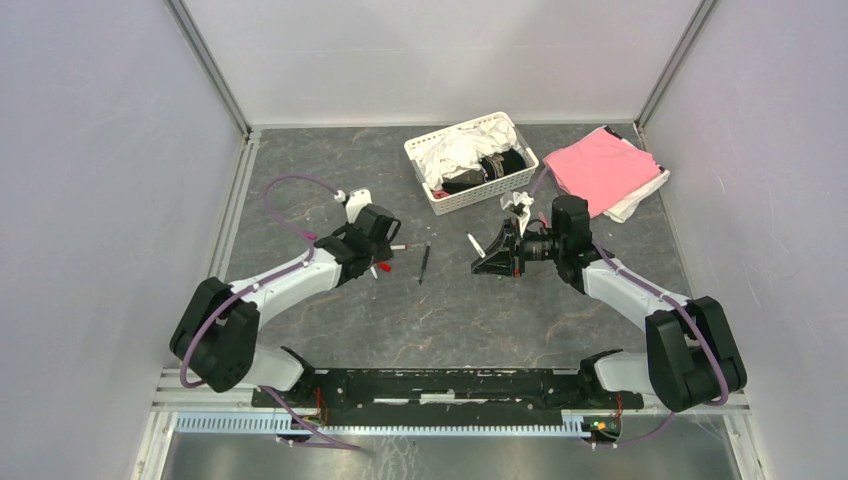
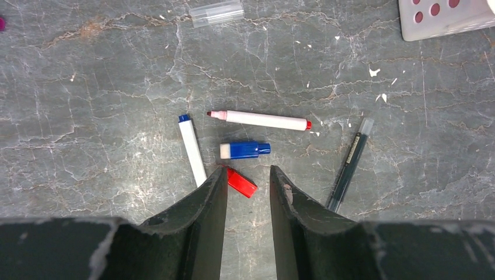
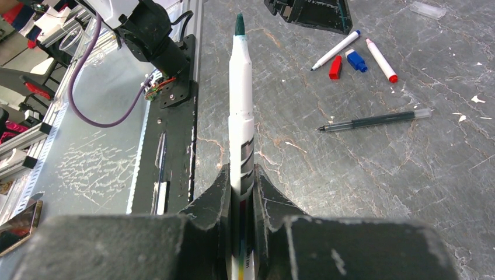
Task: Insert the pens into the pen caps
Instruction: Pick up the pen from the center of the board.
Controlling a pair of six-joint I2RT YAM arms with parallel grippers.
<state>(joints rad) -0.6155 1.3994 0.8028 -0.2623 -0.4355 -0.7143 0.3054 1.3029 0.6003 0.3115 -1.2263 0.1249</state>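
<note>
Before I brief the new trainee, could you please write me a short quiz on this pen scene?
1. True or false: the left gripper is open and holds nothing.
2. What does the right gripper grip? A a dark pen; B a green-tipped pen; C nothing.
3. Fill in: the cap lying next to the blue cap is ___.

Key
1. True
2. B
3. The red cap

Left tool [image 2: 248, 172] covers one end of the blue-tipped pen [image 2: 192, 149].
</note>
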